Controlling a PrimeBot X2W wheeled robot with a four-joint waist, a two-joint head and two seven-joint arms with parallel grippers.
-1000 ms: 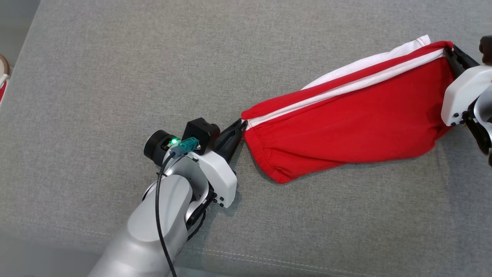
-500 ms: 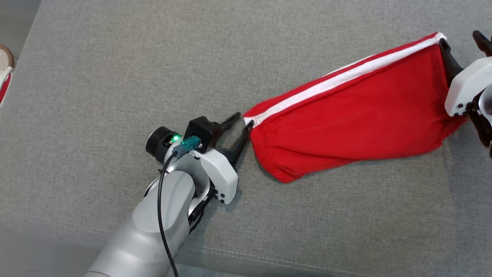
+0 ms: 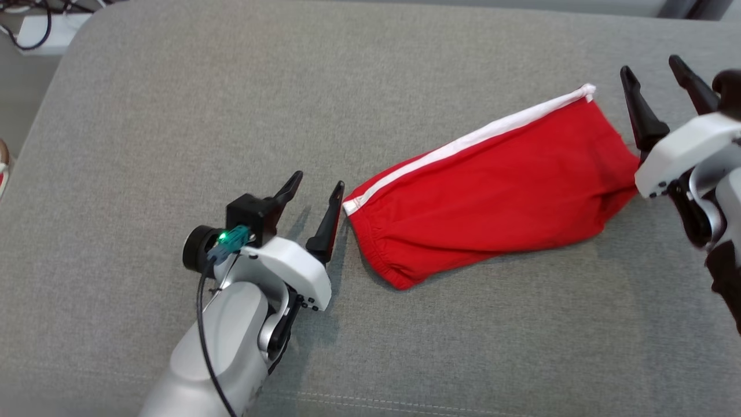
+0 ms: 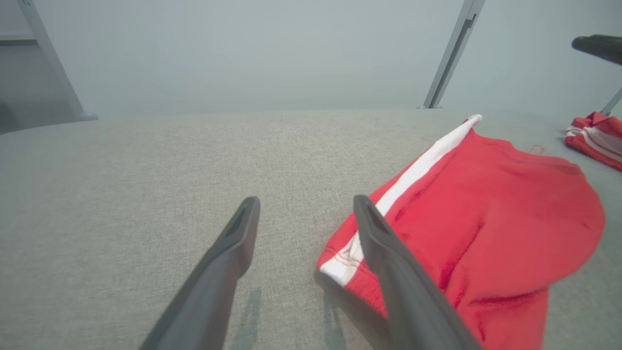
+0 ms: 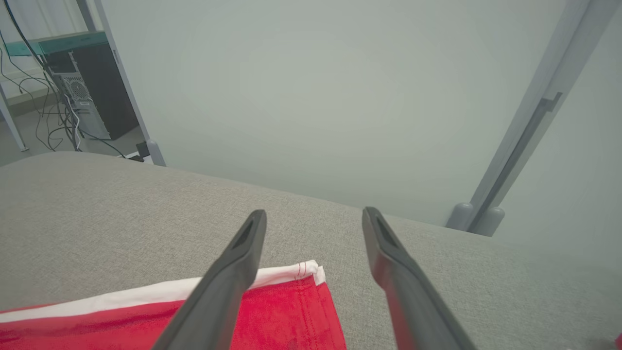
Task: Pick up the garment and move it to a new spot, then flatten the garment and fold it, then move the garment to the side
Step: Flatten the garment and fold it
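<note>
Head view: the garment is soft red jersey with a white stripe along its far edge. It is folded into a long, tapering shape with a gathered, rounded hem. It lies flat between the two grippers. Its striped corner is just beside one fingertip of the left gripper, and its wider end is just beside the right gripper.

Both grippers have their dark, tapered fingers spread wide, with nothing between them. The left forearm, pale grey with a black cable along it, slants up toward the cloth. The right wrist comes in from the side, fingers pointing away from the robot.

Everything sits on a grey, coarse-woven cushion with a stitched seam. Beyond the left gripper lies another red-and-white cloth. Beyond the right gripper are a pale wall, a grey post and a computer tower.
</note>
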